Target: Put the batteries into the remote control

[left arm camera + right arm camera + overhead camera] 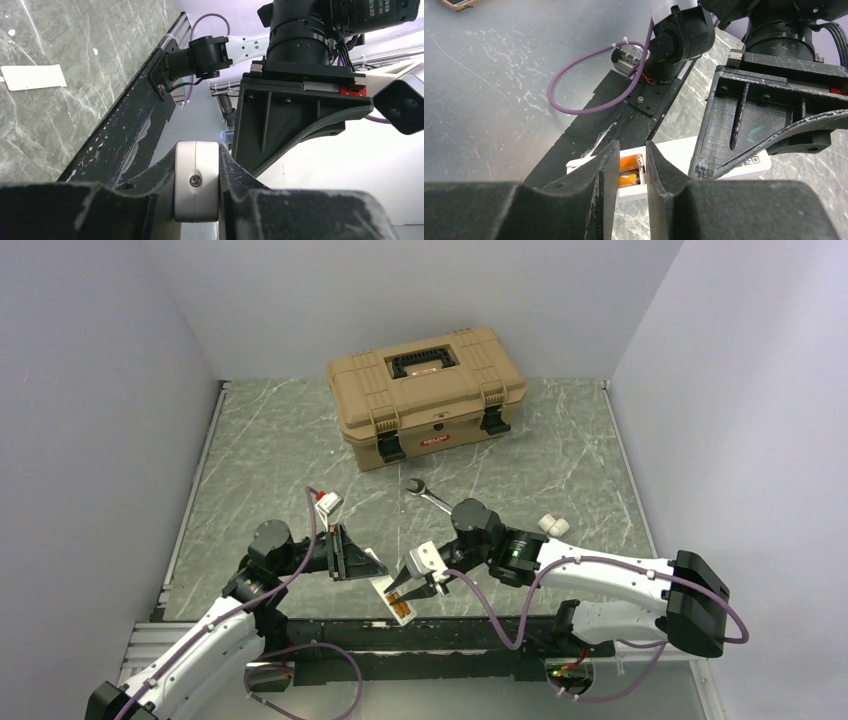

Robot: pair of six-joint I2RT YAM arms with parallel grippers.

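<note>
Remote control lies low in the centre of the overhead view, close to the dark bar at the table's near edge. It runs on a diagonal, with its orange-brown recess facing up at the lower right end. The left gripper reaches in from the left and is clamped on the remote's upper left end. In the left wrist view its two black fingers press against both sides of the white body, where a small screw shows. The right gripper comes in from the right and hangs just over the recess. In the right wrist view its fingers stand a narrow way apart with nothing between them. The orange recess and a small spring show through the gap. Whether the fingertips touch the remote cannot be told. A flat white rectangular piece lies on the grey marbled table at the upper left of the left wrist view, well apart from the remote. A steel wrench lies on the table above the right gripper in the overhead view. A tan toolbox with a black handle and its lid down sits beyond the wrench at the top centre, near the back wall.
</note>
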